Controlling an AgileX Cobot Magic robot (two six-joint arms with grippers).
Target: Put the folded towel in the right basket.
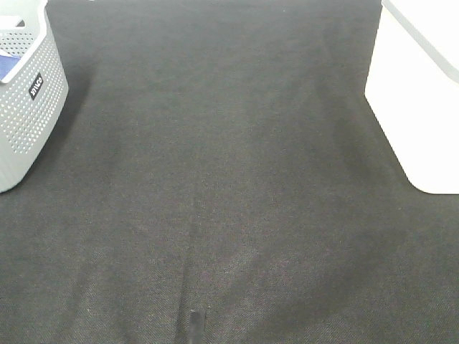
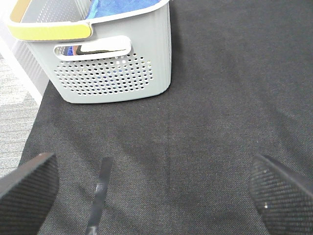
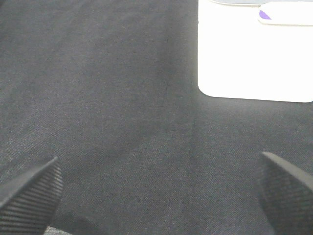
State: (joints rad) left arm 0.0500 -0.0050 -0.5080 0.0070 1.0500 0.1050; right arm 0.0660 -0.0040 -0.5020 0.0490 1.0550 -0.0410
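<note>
The folded blue towel (image 2: 122, 6) lies inside the grey perforated basket (image 2: 117, 63) with a yellow handle; a sliver of the towel (image 1: 8, 68) shows in the basket (image 1: 29, 107) at the far left of the high view. The white right basket (image 1: 416, 93) stands at the far right and also shows in the right wrist view (image 3: 254, 54). My left gripper (image 2: 154, 196) is open and empty above the cloth, a short way from the grey basket. My right gripper (image 3: 156, 196) is open and empty, short of the white basket. Neither gripper shows in the high view.
A black cloth (image 1: 229, 179) covers the table between the two baskets. A small dark strip (image 1: 193, 326) lies on it near the front edge, also in the left wrist view (image 2: 100, 196). The cloth's edge and grey floor (image 2: 14, 112) lie beside the grey basket.
</note>
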